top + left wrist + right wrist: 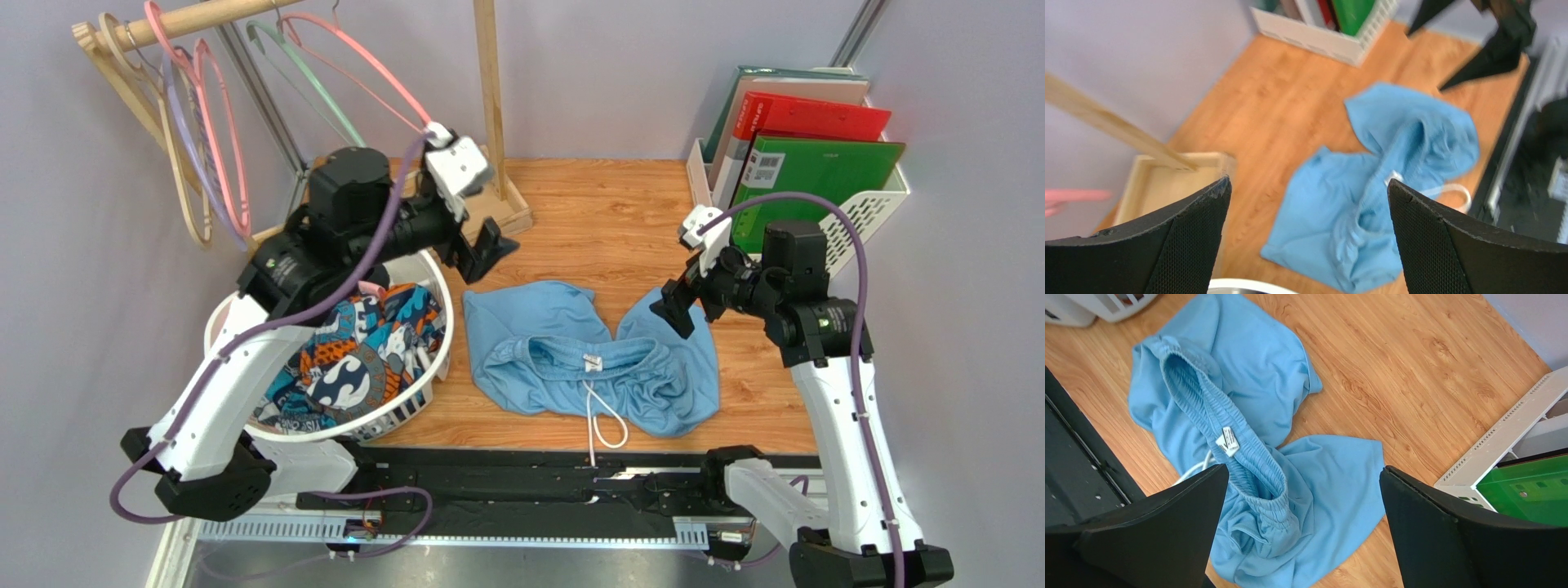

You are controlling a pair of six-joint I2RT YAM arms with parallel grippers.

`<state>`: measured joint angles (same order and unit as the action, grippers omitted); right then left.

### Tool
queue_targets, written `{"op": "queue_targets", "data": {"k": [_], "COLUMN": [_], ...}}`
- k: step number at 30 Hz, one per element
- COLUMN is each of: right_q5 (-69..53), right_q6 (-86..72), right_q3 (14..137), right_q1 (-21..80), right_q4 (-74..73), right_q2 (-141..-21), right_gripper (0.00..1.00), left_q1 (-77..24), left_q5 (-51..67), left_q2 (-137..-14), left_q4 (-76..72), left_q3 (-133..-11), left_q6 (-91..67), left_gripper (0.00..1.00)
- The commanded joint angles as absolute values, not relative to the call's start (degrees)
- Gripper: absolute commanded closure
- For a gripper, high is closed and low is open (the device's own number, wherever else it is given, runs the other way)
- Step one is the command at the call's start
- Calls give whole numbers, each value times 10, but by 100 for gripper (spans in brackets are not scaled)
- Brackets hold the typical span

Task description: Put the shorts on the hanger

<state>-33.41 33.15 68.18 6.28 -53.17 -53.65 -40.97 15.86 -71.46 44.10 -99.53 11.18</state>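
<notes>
Spanning the scene, the wooden table (613, 208) carries a white laundry basket (443, 333) on its left side, with patterned cloth inside. Just right of the basket, the light blue shorts (540, 337) lie crumpled at the table's middle, the waistband toward the near edge. The salmon-pink hanger (368, 67) hangs on the rail at far left, well apart from the shorts. The left gripper (485, 251) hovers above the shorts' far-left corner with jaws wide and empty. The right gripper (678, 309) hovers at their right edge, equally wide and empty. The white drawstring (605, 423) loops toward the near edge, below the small inner label (593, 363).
</notes>
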Motion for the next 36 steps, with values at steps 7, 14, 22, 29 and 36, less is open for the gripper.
{"op": "queue_targets", "data": {"k": [7, 14, 22, 29, 36], "right_q5": [-330, -353, -362, -376, -380], "right_q6": [230, 214, 217, 221, 231], "right_q3": [735, 733, 744, 737, 720], "right_q1": [62, 62, 61, 62, 61], "right_q4": [-539, -536, -545, -543, -540], "right_q2": [-526, -526, -527, -523, -515], "right_gripper": [0, 0, 0, 0, 0], "left_q1": [-317, -309, -300, -244, -197], "left_q5": [-121, -197, -280, -265, -169], "left_q2": [-801, -851, -866, -890, -937], "left_q4": [405, 338, 317, 339, 290], "left_q3": [-1171, -1209, -1186, -1175, -1178], "left_q6": [-163, -165, -182, -242, -241], "left_gripper": [1, 10, 10, 7, 7]}}
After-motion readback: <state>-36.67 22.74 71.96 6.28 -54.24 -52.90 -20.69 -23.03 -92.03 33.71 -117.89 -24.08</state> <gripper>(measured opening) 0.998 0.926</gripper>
